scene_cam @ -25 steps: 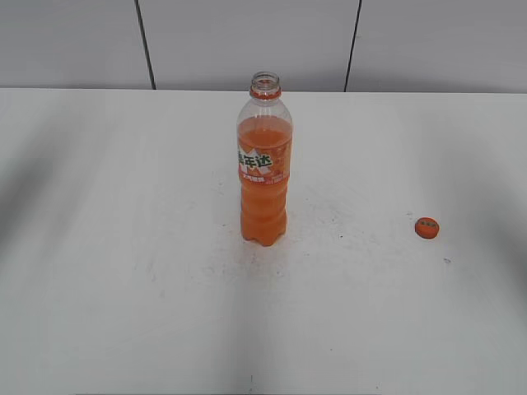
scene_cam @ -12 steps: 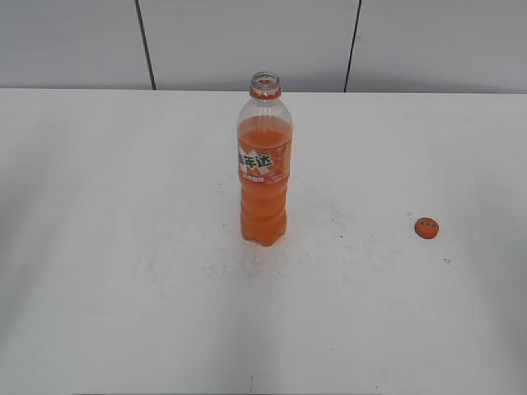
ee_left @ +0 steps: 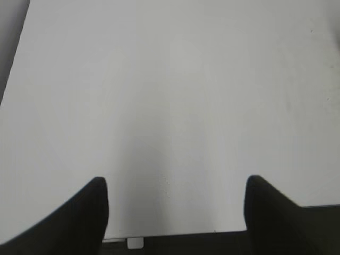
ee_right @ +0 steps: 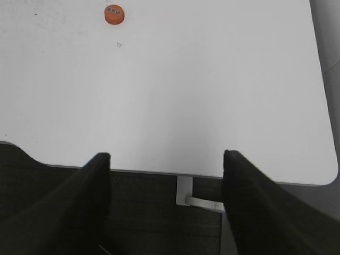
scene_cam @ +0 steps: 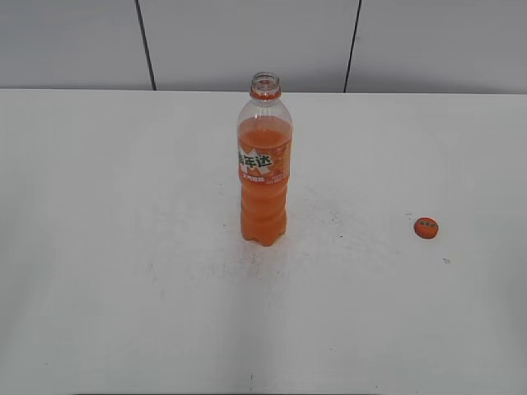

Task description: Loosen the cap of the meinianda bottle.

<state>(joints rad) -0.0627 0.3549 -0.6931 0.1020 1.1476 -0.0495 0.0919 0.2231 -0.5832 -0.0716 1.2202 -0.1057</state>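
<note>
The meinianda bottle (scene_cam: 264, 160) stands upright in the middle of the white table, its mouth open with no cap on it. The orange cap (scene_cam: 426, 228) lies on the table to the right of the bottle, logo up; it also shows in the right wrist view (ee_right: 114, 14) at the top left. Neither arm shows in the exterior view. My left gripper (ee_left: 175, 183) is open and empty over bare table near its front edge. My right gripper (ee_right: 166, 159) is open and empty over the table's front edge, well back from the cap.
The white table (scene_cam: 123, 247) ends in a grey panelled wall behind. Its front edge and rounded right corner (ee_right: 326, 175) show in the right wrist view, with dark floor and a metal bracket (ee_right: 186, 195) below.
The shadows at the left and right sides of the table have faded out of the exterior view. The bottle and the cap have not moved.
</note>
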